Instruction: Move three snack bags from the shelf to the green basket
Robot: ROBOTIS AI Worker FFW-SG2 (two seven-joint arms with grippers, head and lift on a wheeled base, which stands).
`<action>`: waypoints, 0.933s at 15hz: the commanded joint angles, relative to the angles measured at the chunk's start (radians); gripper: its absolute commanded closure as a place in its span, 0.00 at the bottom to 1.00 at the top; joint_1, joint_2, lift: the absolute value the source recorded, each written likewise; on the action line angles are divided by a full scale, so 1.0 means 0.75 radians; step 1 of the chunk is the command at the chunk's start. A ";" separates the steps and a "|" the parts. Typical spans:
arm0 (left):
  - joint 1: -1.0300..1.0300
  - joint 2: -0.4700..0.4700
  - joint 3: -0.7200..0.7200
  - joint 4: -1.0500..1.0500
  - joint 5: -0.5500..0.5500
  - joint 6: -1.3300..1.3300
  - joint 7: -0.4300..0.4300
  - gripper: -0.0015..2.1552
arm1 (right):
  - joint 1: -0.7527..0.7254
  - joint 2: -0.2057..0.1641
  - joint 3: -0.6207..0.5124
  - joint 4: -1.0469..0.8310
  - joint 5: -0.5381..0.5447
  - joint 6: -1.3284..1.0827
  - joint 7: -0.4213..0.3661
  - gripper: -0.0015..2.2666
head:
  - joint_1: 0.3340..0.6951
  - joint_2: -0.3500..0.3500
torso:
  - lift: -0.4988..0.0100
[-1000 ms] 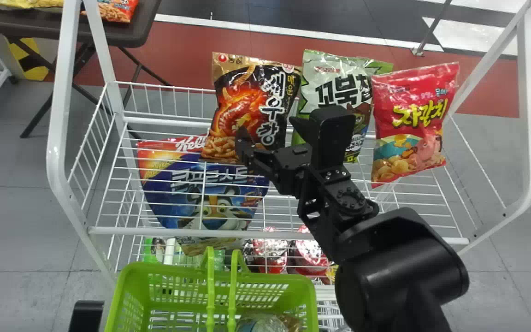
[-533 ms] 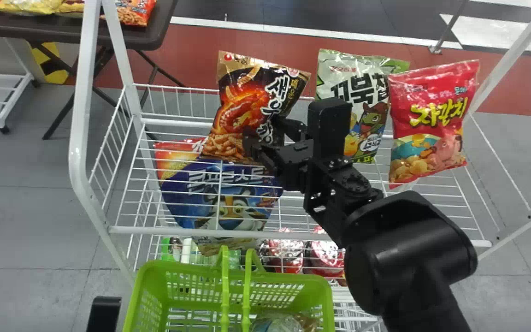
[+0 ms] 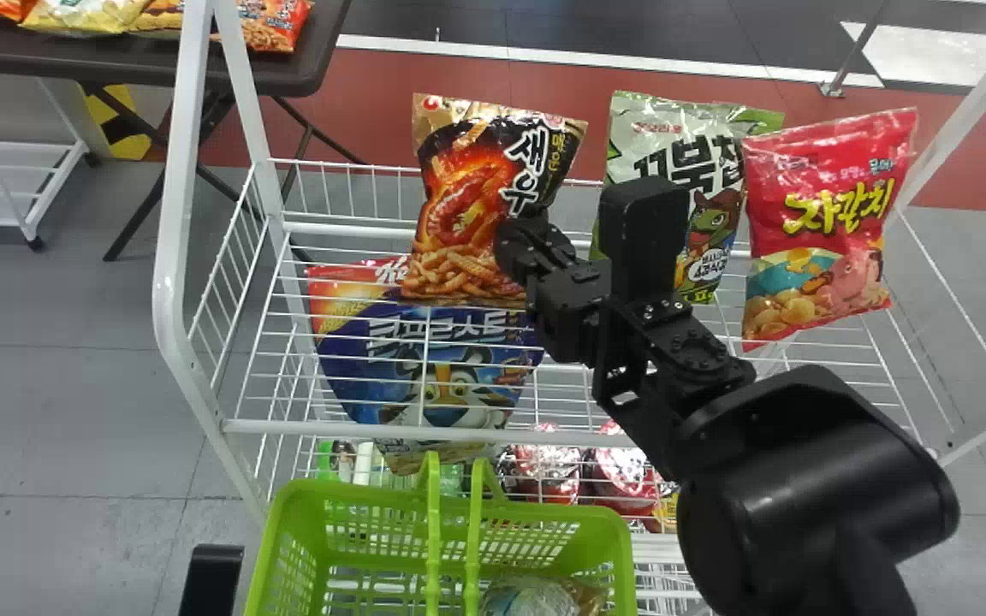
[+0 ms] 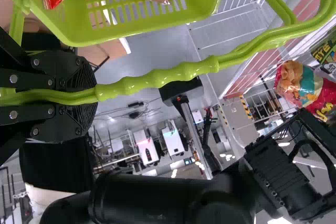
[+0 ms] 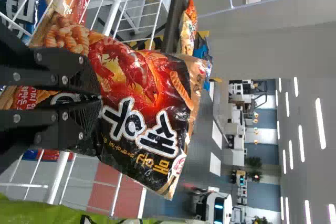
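The right arm (image 3: 810, 479) slants forward and leftward beside the green basket (image 3: 553, 513), its tool (image 3: 517, 244) closed on the black snack bag (image 3: 467, 192), apparently near the bag's lower end, beyond the basket, whose handles (image 3: 433, 535) the left tool (image 4: 89, 97) grips.

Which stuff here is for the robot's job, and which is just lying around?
For the job:
green basket, handle in left end effector
black snack bag, in right end effector
white shelf, maybe its red, green and blue bags

Just lying around:
bags on the dark table
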 commanded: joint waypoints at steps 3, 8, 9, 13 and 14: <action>0.006 -0.002 0.002 -0.003 0.000 0.000 -0.002 0.99 | 0.008 -0.003 -0.027 -0.001 -0.010 -0.046 0.010 0.99 | 1.00 0.32 | 0.89; 0.016 -0.006 0.006 -0.009 -0.002 -0.004 -0.002 0.99 | 0.113 -0.021 -0.027 -0.140 -0.019 -0.062 0.027 0.99 | 1.00 0.31 | 0.89; 0.018 -0.006 0.006 -0.011 -0.002 -0.004 -0.002 0.99 | 0.170 -0.033 -0.029 -0.224 -0.021 -0.046 0.045 0.99 | 1.00 0.31 | 0.89; 0.010 -0.016 0.000 -0.011 -0.004 -0.008 0.000 0.99 | 0.417 -0.097 -0.070 -0.541 -0.025 0.012 0.082 0.99 | 1.00 0.30 | 0.89; 0.008 -0.016 0.000 -0.011 -0.004 -0.008 0.002 0.99 | 0.489 -0.117 -0.099 -0.631 -0.027 0.069 0.084 0.99 | 1.00 0.29 | 0.89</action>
